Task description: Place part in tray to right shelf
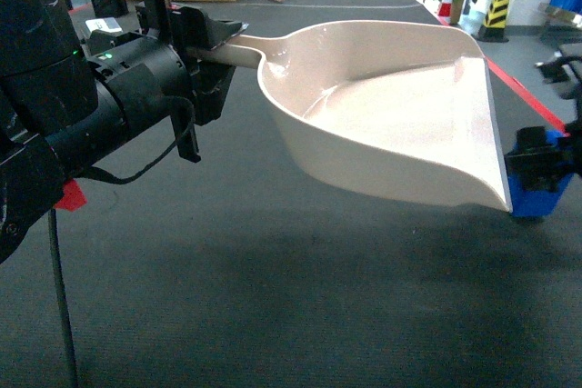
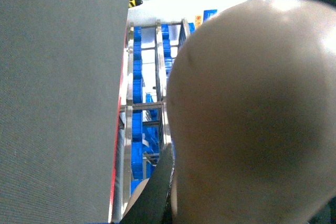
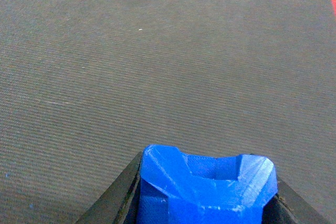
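Left claw pinching tray handle, aloft; right claw clamping part.

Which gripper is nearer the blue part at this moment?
Right. The right gripper has its fingers closed on the blue part, beside the tray's lip. The left gripper holds the tray's handle, at the tray's far end from the part.

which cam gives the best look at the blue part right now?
Right wrist view: the part fills the lower middle, sharp, clamped in the right gripper above grey carpet. Head view shows only a blue patch at the right edge, beyond the tray lip. Left wrist view shows none of it, mainly the tray's underside, the grey surface and shelves.
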Tool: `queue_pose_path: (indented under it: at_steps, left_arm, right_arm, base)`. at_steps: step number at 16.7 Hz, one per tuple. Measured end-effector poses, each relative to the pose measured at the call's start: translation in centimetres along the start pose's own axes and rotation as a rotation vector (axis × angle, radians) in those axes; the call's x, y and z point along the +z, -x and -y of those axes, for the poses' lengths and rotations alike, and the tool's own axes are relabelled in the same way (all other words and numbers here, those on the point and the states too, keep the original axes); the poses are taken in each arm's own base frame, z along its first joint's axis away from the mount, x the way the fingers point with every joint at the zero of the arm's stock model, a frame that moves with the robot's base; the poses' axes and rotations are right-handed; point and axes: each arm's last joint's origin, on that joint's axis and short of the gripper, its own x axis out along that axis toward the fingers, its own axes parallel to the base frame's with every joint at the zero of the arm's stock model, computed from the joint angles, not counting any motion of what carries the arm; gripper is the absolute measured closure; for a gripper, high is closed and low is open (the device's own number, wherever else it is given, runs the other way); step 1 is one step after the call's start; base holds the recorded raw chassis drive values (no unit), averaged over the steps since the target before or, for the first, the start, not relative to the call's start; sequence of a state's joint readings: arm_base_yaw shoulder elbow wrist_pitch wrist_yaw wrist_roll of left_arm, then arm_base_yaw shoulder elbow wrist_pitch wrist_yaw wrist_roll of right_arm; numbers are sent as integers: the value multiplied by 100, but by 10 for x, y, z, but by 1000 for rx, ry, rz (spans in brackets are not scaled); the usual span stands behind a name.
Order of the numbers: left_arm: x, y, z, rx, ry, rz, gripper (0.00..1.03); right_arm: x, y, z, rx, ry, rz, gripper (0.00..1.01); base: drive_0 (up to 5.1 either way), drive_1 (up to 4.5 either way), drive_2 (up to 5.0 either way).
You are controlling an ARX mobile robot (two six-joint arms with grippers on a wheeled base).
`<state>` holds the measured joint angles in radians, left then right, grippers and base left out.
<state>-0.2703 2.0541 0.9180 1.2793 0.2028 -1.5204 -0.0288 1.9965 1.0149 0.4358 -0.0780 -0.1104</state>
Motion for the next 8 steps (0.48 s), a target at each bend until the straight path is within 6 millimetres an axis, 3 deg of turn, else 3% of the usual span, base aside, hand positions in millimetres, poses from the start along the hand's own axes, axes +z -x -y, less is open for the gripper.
queue_pose_path:
  at_steps: [8]
  left_arm:
    - [0,0,0,-1,0,0,86]
  right_arm:
    - [31,85,12,7,12,150,54]
  base:
    - [0,0,0]
